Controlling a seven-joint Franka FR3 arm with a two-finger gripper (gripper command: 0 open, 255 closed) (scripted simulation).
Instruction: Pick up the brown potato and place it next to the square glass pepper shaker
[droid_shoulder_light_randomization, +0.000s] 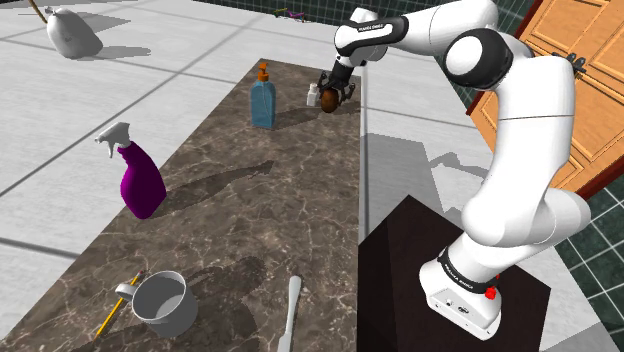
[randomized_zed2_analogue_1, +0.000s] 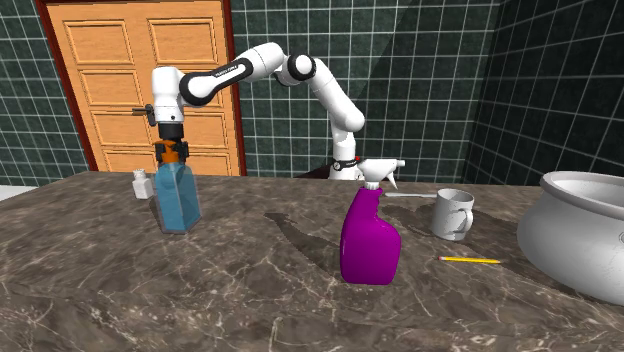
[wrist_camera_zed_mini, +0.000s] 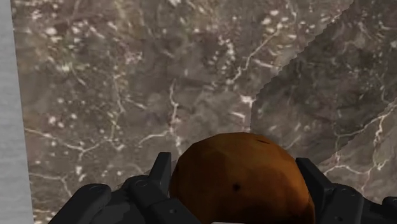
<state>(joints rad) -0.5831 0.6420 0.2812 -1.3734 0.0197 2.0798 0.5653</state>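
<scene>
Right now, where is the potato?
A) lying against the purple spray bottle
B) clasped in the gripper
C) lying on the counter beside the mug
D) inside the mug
B: the potato sits clasped between the fingers of the gripper, held over the counter close to the shaker.
</scene>
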